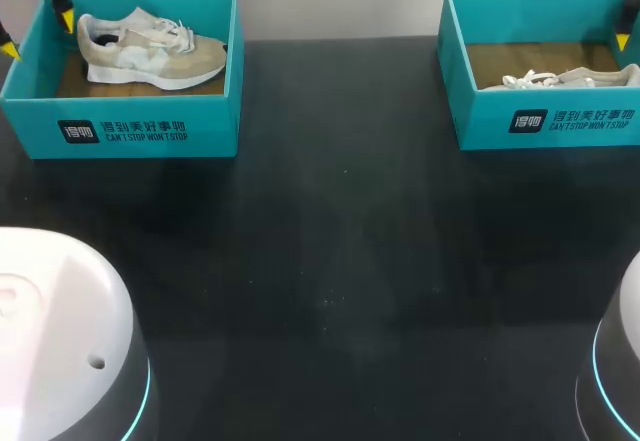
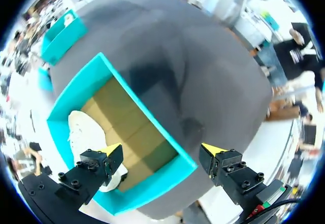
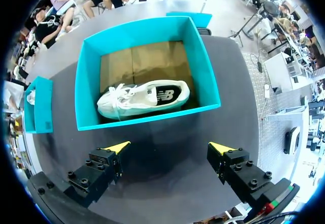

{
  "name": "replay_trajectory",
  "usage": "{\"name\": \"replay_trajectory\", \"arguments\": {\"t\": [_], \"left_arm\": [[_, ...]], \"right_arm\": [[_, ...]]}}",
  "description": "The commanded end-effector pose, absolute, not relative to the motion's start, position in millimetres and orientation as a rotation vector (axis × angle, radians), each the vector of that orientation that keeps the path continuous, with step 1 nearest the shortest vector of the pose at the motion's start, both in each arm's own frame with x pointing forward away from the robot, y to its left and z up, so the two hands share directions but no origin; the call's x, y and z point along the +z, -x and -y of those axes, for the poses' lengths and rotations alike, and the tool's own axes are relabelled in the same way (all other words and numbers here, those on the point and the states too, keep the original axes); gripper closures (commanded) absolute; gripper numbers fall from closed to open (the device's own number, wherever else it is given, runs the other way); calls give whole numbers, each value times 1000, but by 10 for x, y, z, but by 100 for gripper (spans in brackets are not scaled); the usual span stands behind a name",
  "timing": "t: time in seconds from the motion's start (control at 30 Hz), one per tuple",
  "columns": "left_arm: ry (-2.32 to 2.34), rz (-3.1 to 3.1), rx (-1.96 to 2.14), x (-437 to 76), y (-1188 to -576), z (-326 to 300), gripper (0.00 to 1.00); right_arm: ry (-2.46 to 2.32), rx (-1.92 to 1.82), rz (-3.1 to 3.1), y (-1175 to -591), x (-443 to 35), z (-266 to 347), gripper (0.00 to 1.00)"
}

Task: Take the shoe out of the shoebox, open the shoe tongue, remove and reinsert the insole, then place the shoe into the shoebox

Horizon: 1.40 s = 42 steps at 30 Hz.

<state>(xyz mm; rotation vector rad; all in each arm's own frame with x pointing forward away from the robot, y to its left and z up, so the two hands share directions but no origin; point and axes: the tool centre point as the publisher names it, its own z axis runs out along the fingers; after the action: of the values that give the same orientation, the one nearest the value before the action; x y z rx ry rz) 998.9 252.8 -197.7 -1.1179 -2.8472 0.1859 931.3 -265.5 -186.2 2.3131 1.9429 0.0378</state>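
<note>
Left tool (image 2: 162, 150): released, fingers spread wide, nothing held. It hangs over a corner of the left shoebox (image 1: 140, 126), one finger above the inside and the other outside the wall.
Right tool (image 3: 170, 147): also released and empty, above bare counter (image 1: 330, 261), just short of the right shoebox (image 1: 480, 111).
Beige shoe (image 1: 150, 49): lies on its sole inside the left shoebox, heel end towards the left tool.
White shoe (image 3: 144, 99): rests on its sole in the right shoebox, against the near wall and ahead of the right tool.
Materials: teal card boxes, open-topped, with brown liners. The uppers look like soft mesh and suede over thick moulded soles, with loose white laces (image 3: 118, 95).
Handling: probably light. The upper will likely give under a pinch, while the sole and heel look firmer.
Grasp: the heel collar or the midsole sides seem safest; laces would slip and snag.
Boxes: thin-walled and likely to slide if dragged on.
</note>
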Motion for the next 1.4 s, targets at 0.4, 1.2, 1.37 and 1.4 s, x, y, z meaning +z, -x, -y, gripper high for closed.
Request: {"name": "replay_trajectory", "arguments": {"t": [0.4,1.2,1.37,1.4], "left_arm": [[1390,2640,121,-2018,-10202,-2647,0],[2100,2328,62,-2351,-11392,-3028,0],[2230,2252,-101,-2476,-11493,-2879,0],[2295,2216,-112,-2498,-11509,-2852,0]], "right_arm": [[-2313,38,-1942,-9309,-1859,2654,0],[-2313,38,-1942,-9309,-1859,2654,0],[-2313,38,-1942,-9309,-1859,2654,0],[-2313,38,-1942,-9309,-1859,2654,0]]}}
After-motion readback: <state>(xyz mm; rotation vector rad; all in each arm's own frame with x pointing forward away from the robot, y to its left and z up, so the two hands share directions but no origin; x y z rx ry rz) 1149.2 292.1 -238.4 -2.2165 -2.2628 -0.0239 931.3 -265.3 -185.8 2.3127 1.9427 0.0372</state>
